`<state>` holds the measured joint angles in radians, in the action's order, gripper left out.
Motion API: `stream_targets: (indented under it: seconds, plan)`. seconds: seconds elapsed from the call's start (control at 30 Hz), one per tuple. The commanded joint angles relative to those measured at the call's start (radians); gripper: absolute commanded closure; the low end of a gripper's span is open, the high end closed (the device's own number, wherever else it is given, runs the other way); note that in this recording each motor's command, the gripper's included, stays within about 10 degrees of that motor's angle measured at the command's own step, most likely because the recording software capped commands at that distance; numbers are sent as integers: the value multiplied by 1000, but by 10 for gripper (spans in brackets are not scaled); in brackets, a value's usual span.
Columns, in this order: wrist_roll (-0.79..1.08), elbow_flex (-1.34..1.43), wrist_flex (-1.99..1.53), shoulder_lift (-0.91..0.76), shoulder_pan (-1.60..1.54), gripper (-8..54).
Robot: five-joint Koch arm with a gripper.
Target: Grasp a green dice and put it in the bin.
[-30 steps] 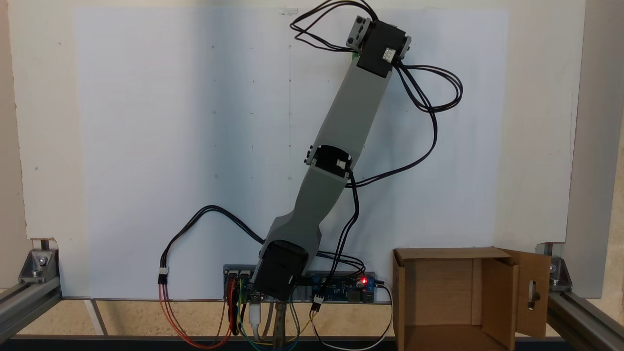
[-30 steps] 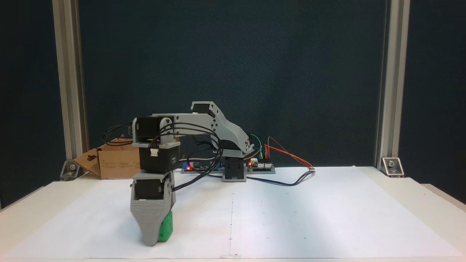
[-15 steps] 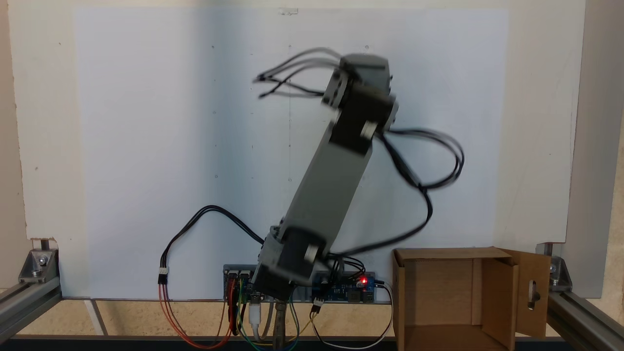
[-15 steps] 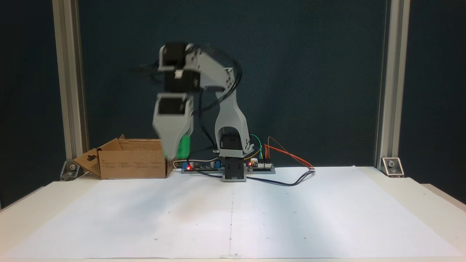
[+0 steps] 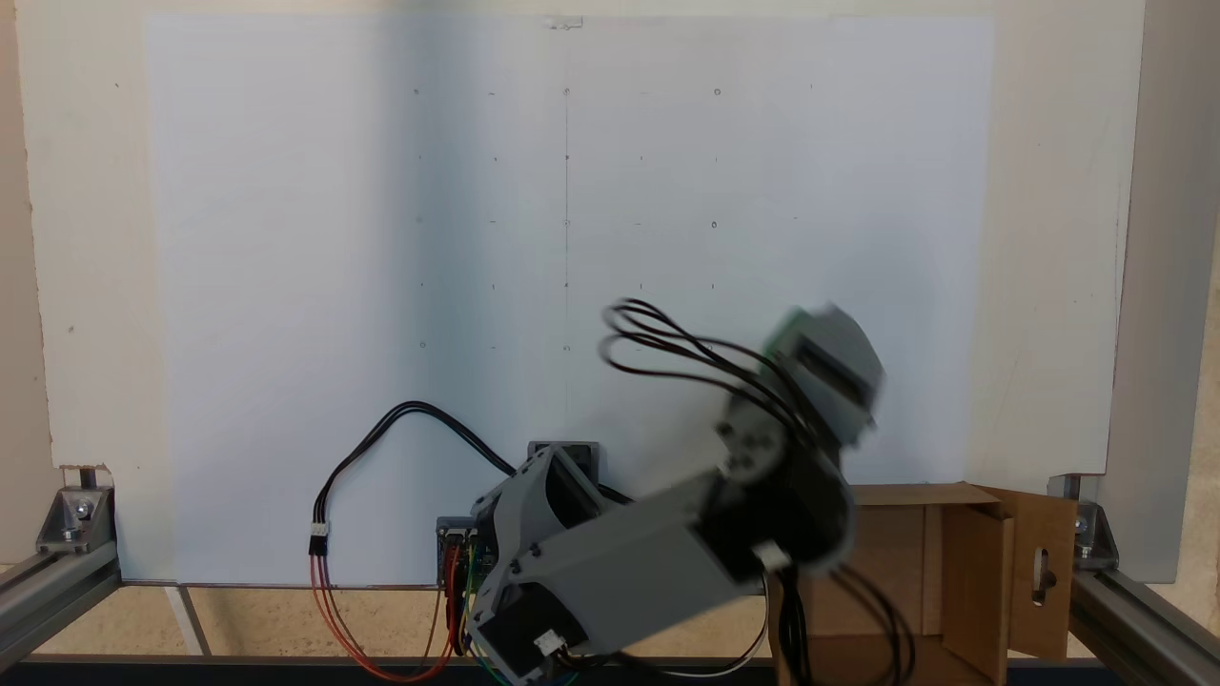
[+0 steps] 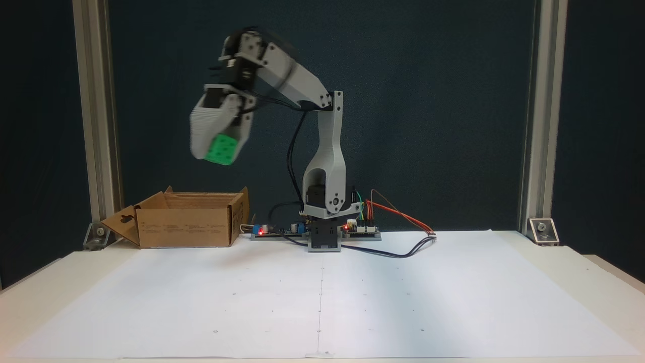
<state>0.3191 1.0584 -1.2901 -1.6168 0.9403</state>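
Green dice (image 6: 222, 150) is clamped in the raised end effector (image 6: 217, 151); cardboard bin (image 6: 184, 225) lies below, slightly left.

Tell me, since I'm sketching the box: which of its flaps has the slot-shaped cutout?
The outward-swung side flap of the bin, farthest from the arm's base; it is at the left end in a fixed view. The others show no cutout.

tool (image 6: 217, 154) lifted higher — green dice (image 6: 221, 149) swung toward bin (image 6: 186, 227)
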Motion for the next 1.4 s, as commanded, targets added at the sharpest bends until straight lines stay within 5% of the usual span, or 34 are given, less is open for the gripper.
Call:
stream_targets:
  seconds: [0.0, 0.4, 1.07, 1.1, 1.17, 1.27, 1.37]
  plan:
    - [-38, -31, -46, -31, 143, 341]
    - [81, -31, 71, 152, 703, 341]
    - [192, -31, 336, 574, 887, 341]
    - [192, -31, 353, 574, 891, 323]
    - [189, -31, 350, 574, 899, 136]
    - [189, -31, 350, 574, 913, 45]
    - [189, -31, 347, 569, 939, 23]
